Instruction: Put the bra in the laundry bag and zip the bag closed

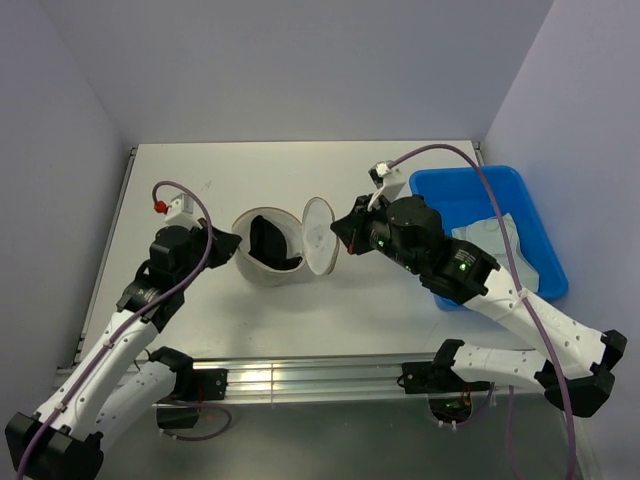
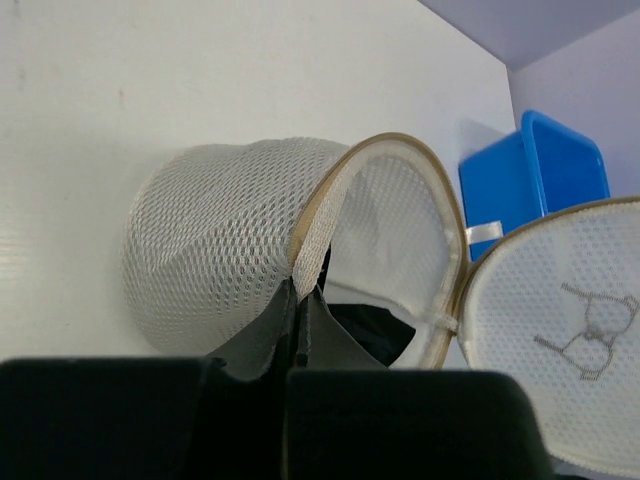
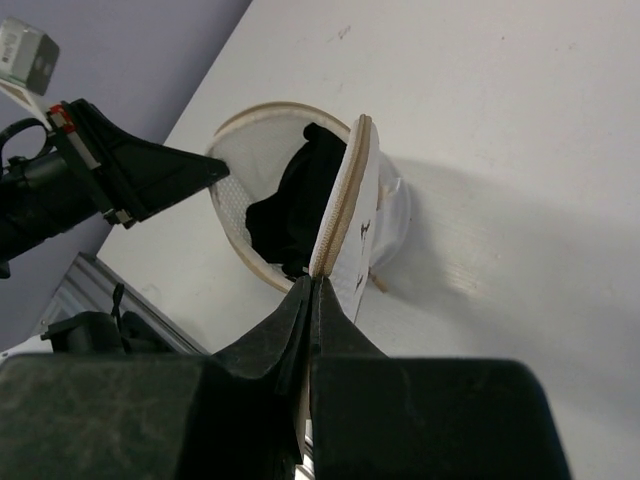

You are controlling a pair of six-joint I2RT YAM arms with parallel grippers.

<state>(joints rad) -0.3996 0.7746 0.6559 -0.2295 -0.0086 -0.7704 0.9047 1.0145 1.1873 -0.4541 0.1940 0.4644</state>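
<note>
Left arm (image 1: 120,330) stretched forward from the near-left base, elbow bent, left gripper (image 1: 231,245) pinched shut on the laundry bag (image 1: 262,275) rim, right arm (image 1: 520,310) reaching in from the right, wrist seemingly rolled sideways, right gripper (image 1: 341,229) clamped on its lid edge, fingertips facing each other.

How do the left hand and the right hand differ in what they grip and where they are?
The left hand pinches the mouth rim of the laundry bag; the right hand pinches the edge of the open lid. The left hand is at the left of the bag; the right hand is at its right, nearer the blue bin. Both hands are shut on mesh edges of the same bag, and the black bra lies inside it.
</note>
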